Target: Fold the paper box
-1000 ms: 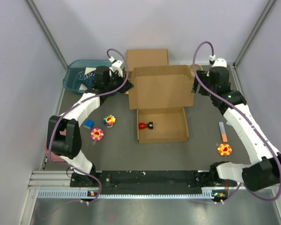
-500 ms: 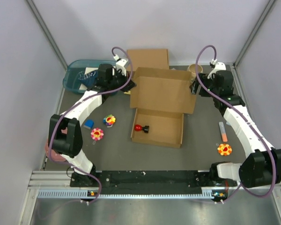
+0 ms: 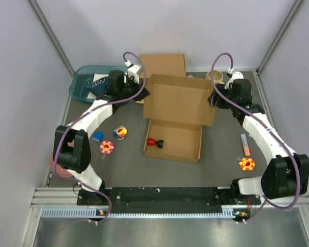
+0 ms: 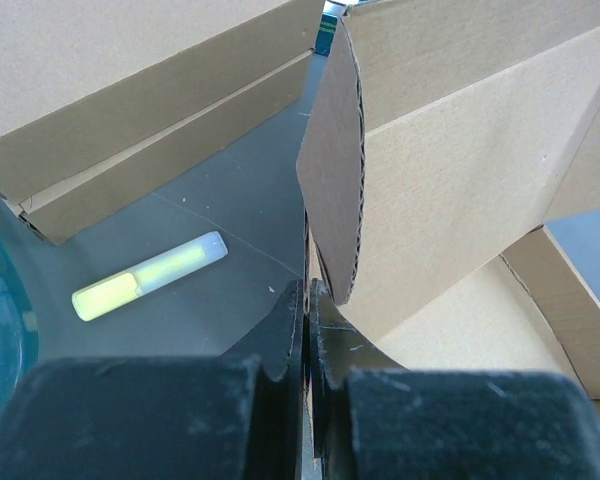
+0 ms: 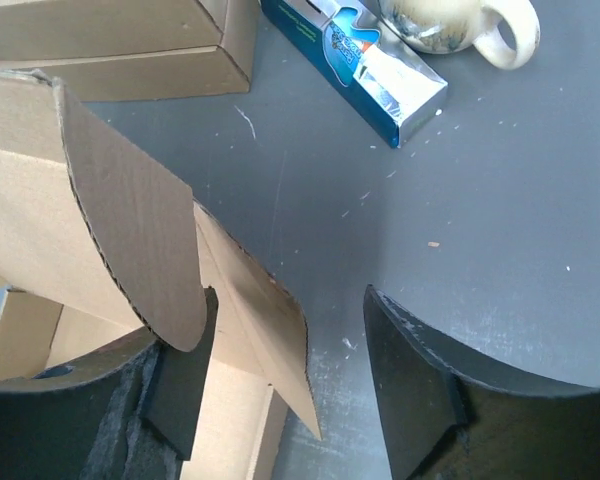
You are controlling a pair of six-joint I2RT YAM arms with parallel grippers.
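one paper box [image 3: 179, 103], three flower toys [image 3: 120, 132] [image 3: 107, 147] [image 3: 246, 164]

The paper box [image 5: 100, 220] shows a rounded side flap standing tilted, with a narrower pointed flap just under it. The right gripper [image 5: 288, 305] straddles that lower flap with its fingers [image 5: 180, 385] spread wide, one partly hidden behind the rounded flap's edge. Beyond the paper box, a thicker cardboard box [image 5: 110, 40], a blue carton [image 5: 365, 55] and a cream mug [image 5: 450, 20] sit on the dark table [image 5: 500, 180].
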